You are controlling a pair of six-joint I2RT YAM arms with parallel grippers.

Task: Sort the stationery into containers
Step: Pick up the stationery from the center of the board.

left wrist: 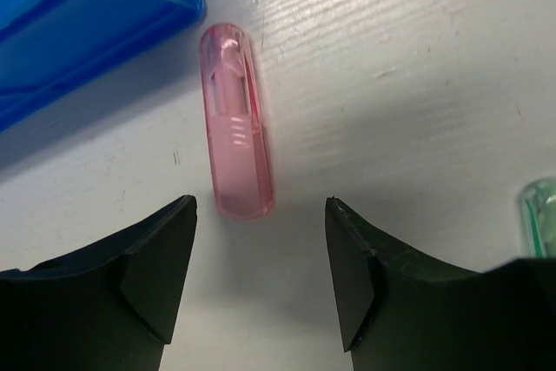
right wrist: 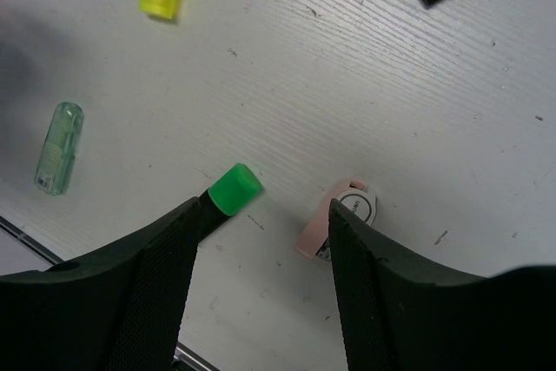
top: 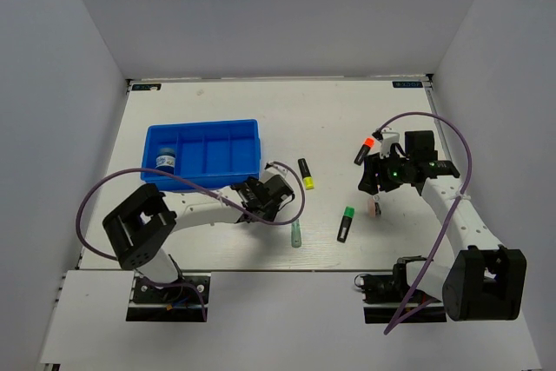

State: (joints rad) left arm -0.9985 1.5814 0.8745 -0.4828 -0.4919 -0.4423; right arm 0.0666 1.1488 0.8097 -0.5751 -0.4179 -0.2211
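My left end effector [left wrist: 261,210] hangs released and empty; the pink stick [left wrist: 234,123] lies on the desk [left wrist: 417,84] just ahead of it, long axis pointing away, beside the blue tray [left wrist: 130,6] corner, far nearer than my right end effector [right wrist: 265,210], also released

Bright, even overhead light; soft shadows, mostly sharp focus.
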